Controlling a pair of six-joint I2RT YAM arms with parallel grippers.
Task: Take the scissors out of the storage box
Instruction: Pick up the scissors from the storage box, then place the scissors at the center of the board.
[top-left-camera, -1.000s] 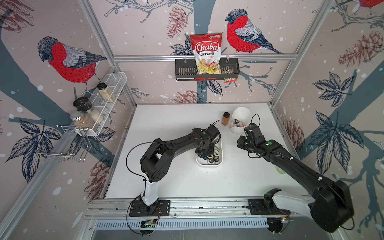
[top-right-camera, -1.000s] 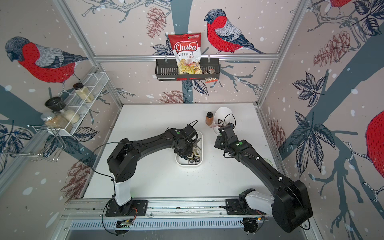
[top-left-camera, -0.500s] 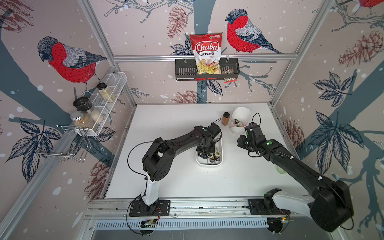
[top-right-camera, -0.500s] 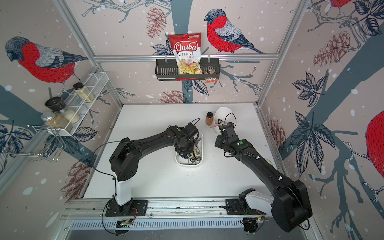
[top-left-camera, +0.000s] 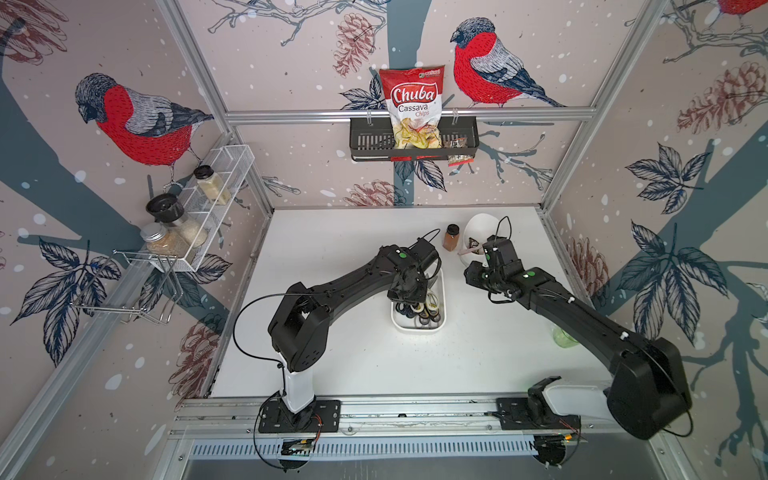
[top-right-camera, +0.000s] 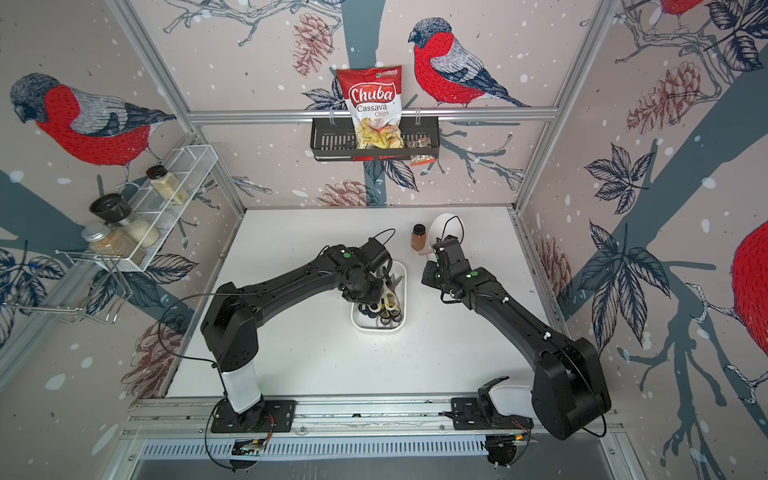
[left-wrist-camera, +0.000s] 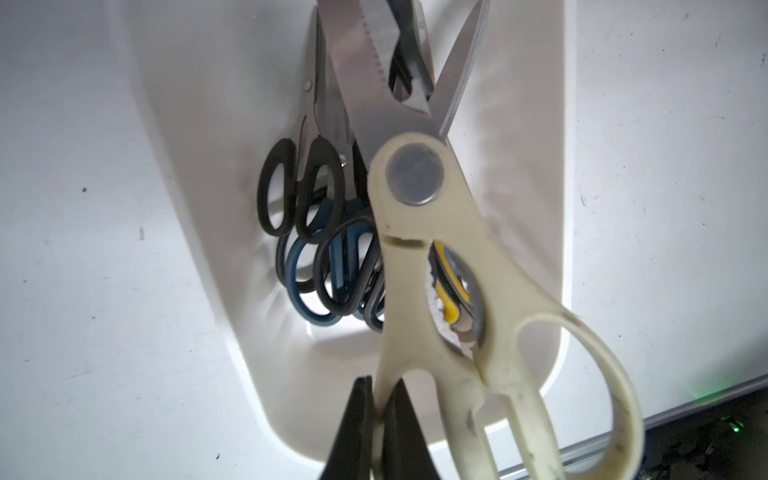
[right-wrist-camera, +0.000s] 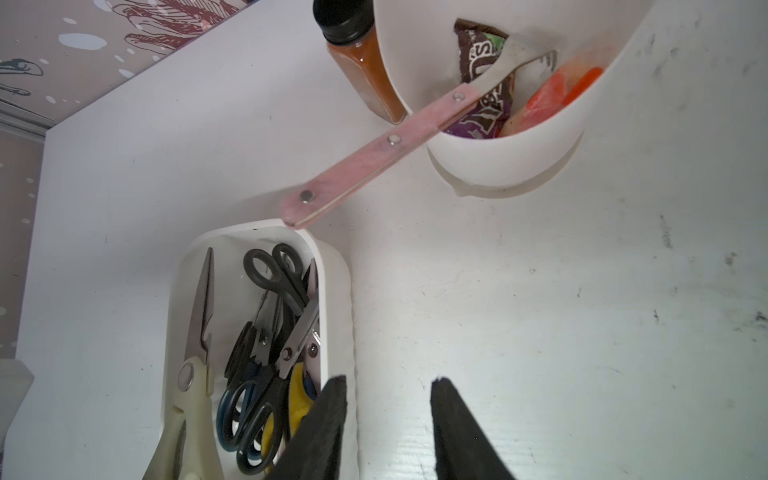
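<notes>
Our left hand (left-wrist-camera: 380, 432) is clamped on one handle of the cream-handled steel scissors (left-wrist-camera: 403, 270). Their blades run away from it, along the shallow white plastic storage box (left-wrist-camera: 523, 208) on the bench (left-wrist-camera: 83, 249). Roughly five other pairs (left-wrist-camera: 299, 195) lie tangled beneath, too overlapped to count exactly. Our right hand (right-wrist-camera: 386, 386) hovers open and empty beside the box.

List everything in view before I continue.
storage box: one, white, table centre
scissors: several overlapping pairs, black, blue, yellow handles, in the box
cream-handled scissors: one, held above the box
cup: one, white, beyond the box, holding wrappers
pink-handled utensil: one, leaning out of the cup
spice bottle: one, orange-brown, beside the cup
chips bag: one, red-white, in black back-wall basket
jars: three, white wire rack, left wall
green object: one, table's right edge, partly hidden
left gripper: shut on the cream-handled scissors
right gripper: open, empty, beside the box
</notes>
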